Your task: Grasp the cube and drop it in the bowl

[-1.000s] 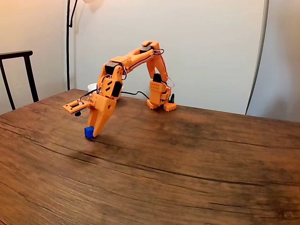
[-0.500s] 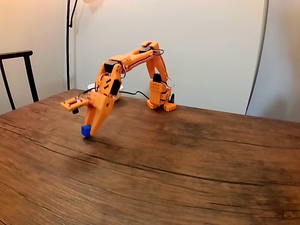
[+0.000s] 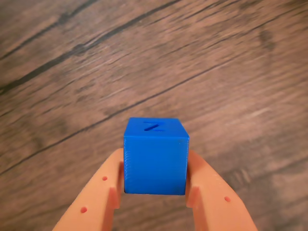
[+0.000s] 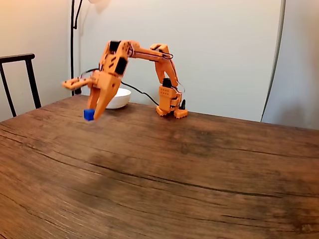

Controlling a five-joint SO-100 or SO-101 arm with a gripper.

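Change since earlier frame: arm raised, cube (image 4: 89, 115) lifted clear of table (image 4: 199, 169). Claw (image 3: 155, 192): clamped on cube, one finger at each side. Bowl (image 4: 118, 98): behind claw, near arm base. Done: grasp, lift. Remaining: carry, release.

The gripper (image 4: 91, 115) grips the blue cube (image 4: 89, 115) above the wooden bench (image 4: 199, 169); white bowl (image 4: 118, 98) sits just behind the arm.

Cube (image 4: 89, 115) higher, off table (image 4: 199, 169).
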